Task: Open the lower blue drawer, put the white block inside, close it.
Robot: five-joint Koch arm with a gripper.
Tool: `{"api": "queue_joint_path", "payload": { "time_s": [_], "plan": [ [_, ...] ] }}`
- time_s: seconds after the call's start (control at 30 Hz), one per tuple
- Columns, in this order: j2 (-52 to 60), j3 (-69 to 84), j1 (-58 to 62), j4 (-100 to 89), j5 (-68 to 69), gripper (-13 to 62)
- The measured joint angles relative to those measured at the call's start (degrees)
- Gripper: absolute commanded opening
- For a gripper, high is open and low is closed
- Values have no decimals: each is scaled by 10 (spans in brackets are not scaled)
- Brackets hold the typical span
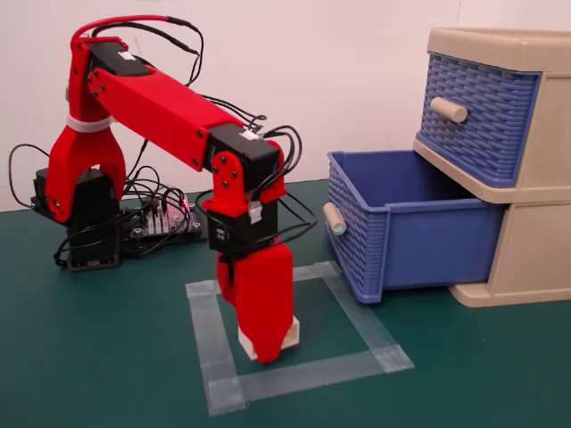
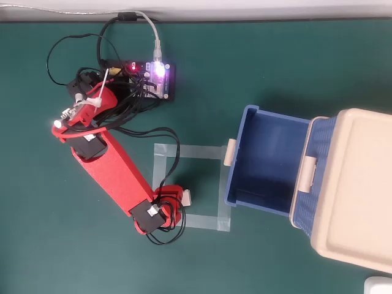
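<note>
The lower blue drawer (image 1: 428,241) is pulled out of the beige cabinet (image 1: 535,259) and looks empty; its peg handle (image 1: 335,218) has a teal tip. From overhead the drawer's rim (image 2: 236,177) faces the arm. The white block (image 1: 290,334) lies on the green mat inside a taped square (image 1: 312,370). My red gripper (image 1: 261,355) points straight down over the block's middle, with its tip at the mat. The near jaw hides the far one, so the grip cannot be made out. In the overhead view the block's end (image 2: 187,197) shows beside the gripper (image 2: 177,197).
The upper blue drawer (image 1: 477,116), with a plain beige handle (image 1: 449,109), is shut above the open one. The arm's base, a lit controller board (image 2: 153,76) and loose cables sit at the back left. The open drawer stands just right of the taped square.
</note>
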Motion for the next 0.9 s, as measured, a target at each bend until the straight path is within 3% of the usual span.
{"api": "queue_joint_path", "payload": {
  "time_s": [0.07, 0.23, 0.37, 0.57, 0.7, 0.87, 0.9],
  "plan": [
    [1, 0, 0, 3, -3, -83],
    [12, -7, 0, 53, -6, -81],
    [105, -70, -14, 128, -12, -81],
    [151, -271, -172, 209, -8, -81],
    [80, -423, -282, 198, 40, -80],
    [-76, -583, -312, 158, 68, -75],
    [-93, -594, -312, 158, 69, -33]
  ]
}}
